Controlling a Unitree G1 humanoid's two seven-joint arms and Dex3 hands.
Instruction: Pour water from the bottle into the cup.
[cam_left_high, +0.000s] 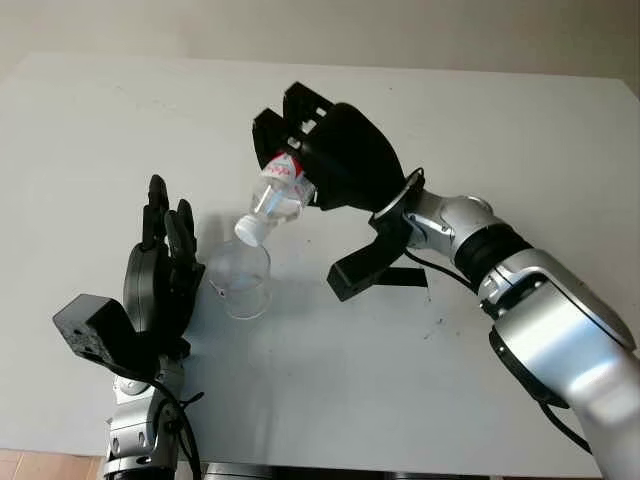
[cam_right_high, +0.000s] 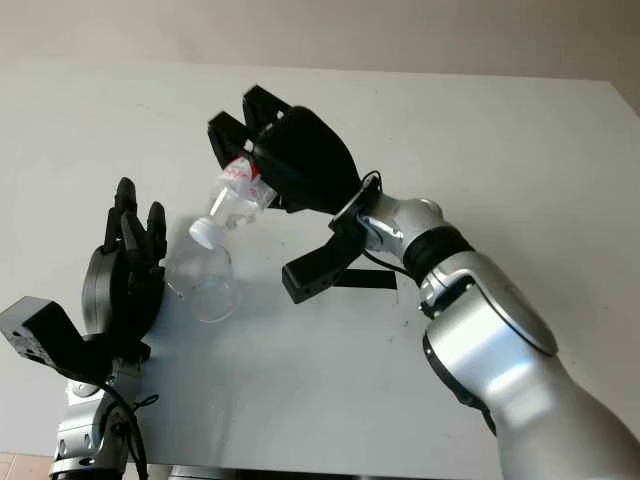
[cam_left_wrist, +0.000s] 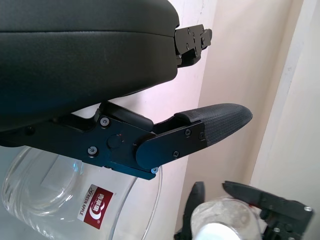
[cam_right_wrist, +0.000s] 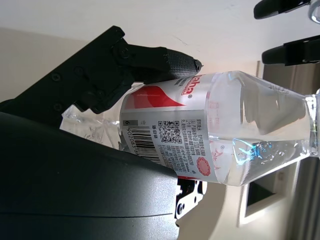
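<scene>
Left hand (cam_left_high: 160, 275) open beside cup (cam_left_high: 240, 280); right hand (cam_left_high: 335, 150) fingers grasp tilted bottle (cam_right_wrist: 210, 140), barcode visible.

Black fingers (cam_left_high: 283, 120) grip a clear bottle (cam_left_high: 272, 199) with a red-and-white label and white cap; beneath them, a clear cup (cam_left_high: 240, 280) on a white surface (cam_left_high: 520, 130).

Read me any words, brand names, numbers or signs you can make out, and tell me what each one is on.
"GREEN APPLE": on the red-and-white sticker of the clear cup, beside the open left hand.
"aha": partial red brand lettering on the white part of the label of the bottle, which the right hand grips, tilted over the cup.
The bottle's barcode digits, QR code, small print and round red seal are too small to read.
</scene>
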